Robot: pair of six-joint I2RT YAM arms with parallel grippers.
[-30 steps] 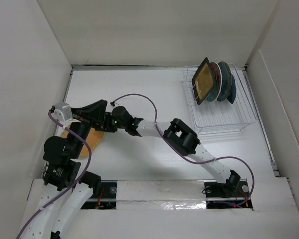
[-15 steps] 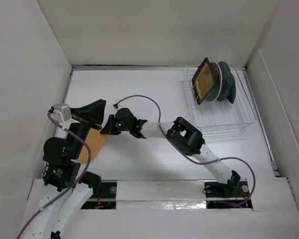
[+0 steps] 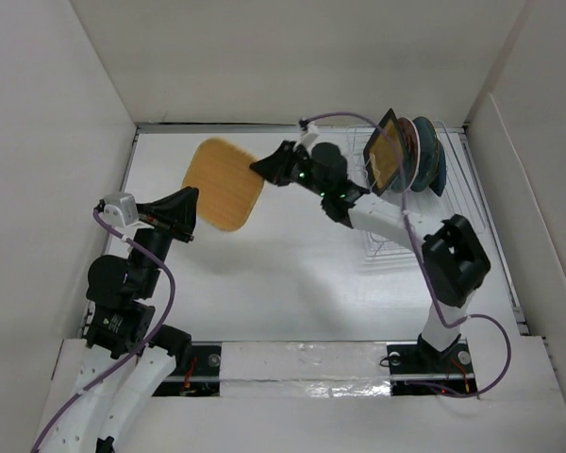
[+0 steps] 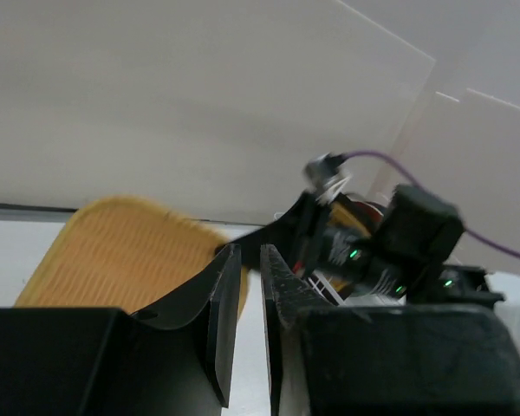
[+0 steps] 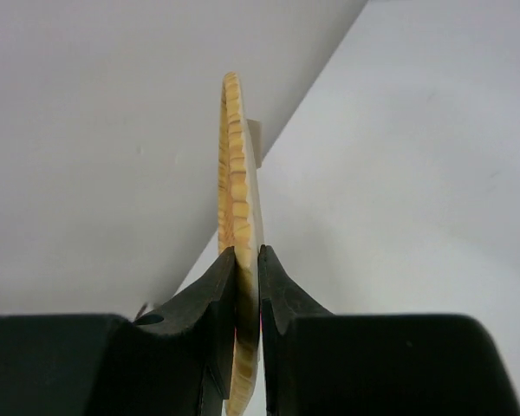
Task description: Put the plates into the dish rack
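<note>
Four plates stand on edge in your dish rack (image 3: 450,223) at the far right of the table (image 3: 292,283): the square mustard-yellow plate (image 3: 389,151) in front, then the marbled plate (image 3: 410,142), the teal plate (image 3: 426,156) and the dark blue plate (image 3: 440,177). One tan-orange plate (image 3: 224,184) is held clear of the table, left of the rack, its rim clamped between the fingers of your right gripper (image 3: 264,170). Your left gripper (image 3: 191,192) hangs near that plate without touching it, its fingers drawn almost together on nothing.
</note>
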